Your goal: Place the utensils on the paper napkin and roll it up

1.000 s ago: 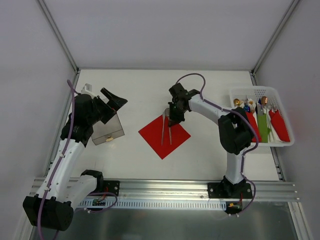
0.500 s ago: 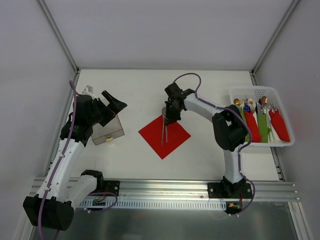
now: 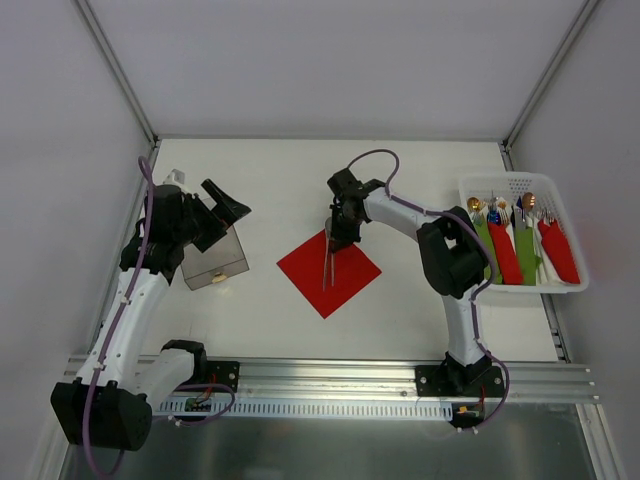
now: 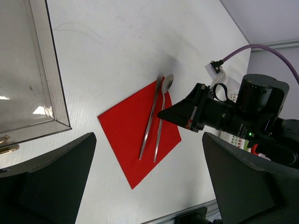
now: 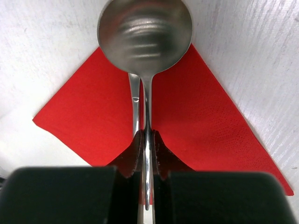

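Right wrist: my right gripper [image 5: 146,140] is clenched on the spoon [image 5: 145,35] handle, red paper napkin [image 5: 93,116] beneath, second utensil [image 5: 135,93] just left. Risk: a crooked release rolls the spoon onto it, skewing both.

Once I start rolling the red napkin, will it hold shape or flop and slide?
Likely floppy: the napkin looks thin and lies flat. It may slide on the smooth table. The utensils across it might help pin it.
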You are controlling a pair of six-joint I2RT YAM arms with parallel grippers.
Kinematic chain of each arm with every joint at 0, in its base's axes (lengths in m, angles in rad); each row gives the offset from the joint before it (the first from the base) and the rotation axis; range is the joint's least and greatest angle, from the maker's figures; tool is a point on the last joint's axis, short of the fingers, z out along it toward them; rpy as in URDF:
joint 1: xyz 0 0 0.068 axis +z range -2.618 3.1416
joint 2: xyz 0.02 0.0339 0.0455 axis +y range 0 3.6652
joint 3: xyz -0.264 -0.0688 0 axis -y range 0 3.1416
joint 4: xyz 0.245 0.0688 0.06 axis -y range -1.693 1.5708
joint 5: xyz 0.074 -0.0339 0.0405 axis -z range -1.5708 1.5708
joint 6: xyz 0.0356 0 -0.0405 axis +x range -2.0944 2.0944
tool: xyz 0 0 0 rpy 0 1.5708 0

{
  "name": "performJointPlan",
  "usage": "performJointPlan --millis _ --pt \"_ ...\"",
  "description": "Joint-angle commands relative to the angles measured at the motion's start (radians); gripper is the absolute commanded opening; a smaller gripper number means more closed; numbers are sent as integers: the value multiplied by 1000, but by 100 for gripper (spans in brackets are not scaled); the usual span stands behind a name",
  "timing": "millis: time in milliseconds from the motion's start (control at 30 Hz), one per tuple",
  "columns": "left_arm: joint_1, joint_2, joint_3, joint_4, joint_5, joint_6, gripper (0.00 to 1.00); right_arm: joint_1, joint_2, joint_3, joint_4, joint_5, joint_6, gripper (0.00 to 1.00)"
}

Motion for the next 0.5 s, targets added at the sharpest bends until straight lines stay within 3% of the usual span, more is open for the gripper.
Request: performJointPlan --millis 0,467 --pt "19 4 48 -14 31 40 99 1 1 43 -4 20 21 2" --pt "38 19 51 -34 20 40 99 -2 7 18 -7 -2 58 10"
